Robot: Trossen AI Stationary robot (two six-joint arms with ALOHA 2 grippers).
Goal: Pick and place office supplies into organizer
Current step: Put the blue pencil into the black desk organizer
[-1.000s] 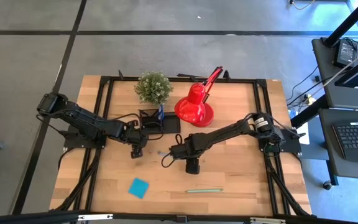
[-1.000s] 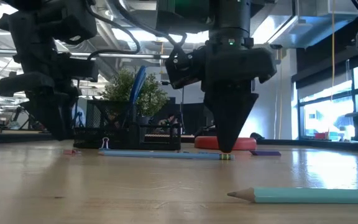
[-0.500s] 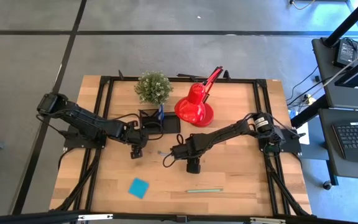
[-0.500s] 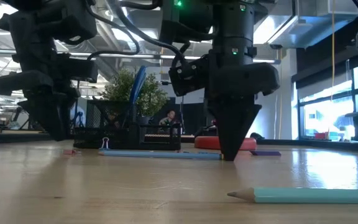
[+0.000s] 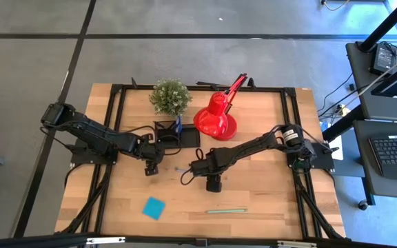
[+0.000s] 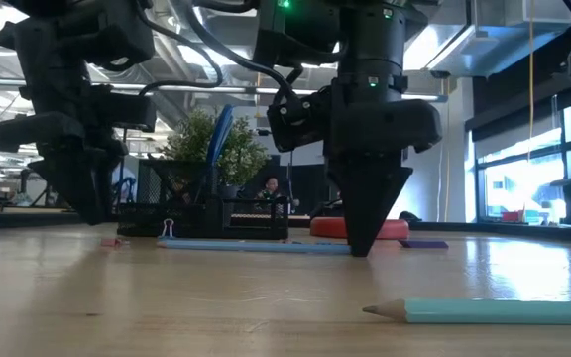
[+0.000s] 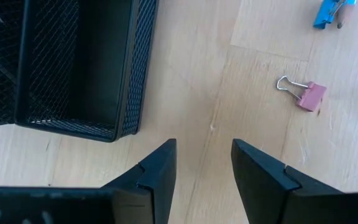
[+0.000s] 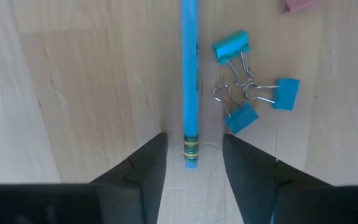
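A blue pencil (image 8: 189,74) lies flat on the wooden table; it also shows in the low view (image 6: 256,245). My right gripper (image 8: 193,171) points down, open, with one finger on each side of the pencil's eraser end (image 8: 191,155), its tips at the table (image 6: 358,250). Several blue binder clips (image 8: 253,93) lie beside the pencil. My left gripper (image 7: 204,168) is open and empty, just in front of the black mesh organizer (image 7: 79,62), near a pink binder clip (image 7: 306,94). Blue-handled scissors (image 6: 221,134) stand in the organizer (image 5: 178,134).
A green pencil (image 5: 226,211) and a blue sticky-note pad (image 5: 154,207) lie near the front edge. A red lamp (image 5: 216,117) stands right of the organizer and a potted plant (image 5: 170,96) behind it. Black frame rails (image 5: 116,124) run along the table's sides.
My right gripper has gone down a little, so that its open fingertips stand at the table around the blue pencil's eraser end. The pencil has kept still.
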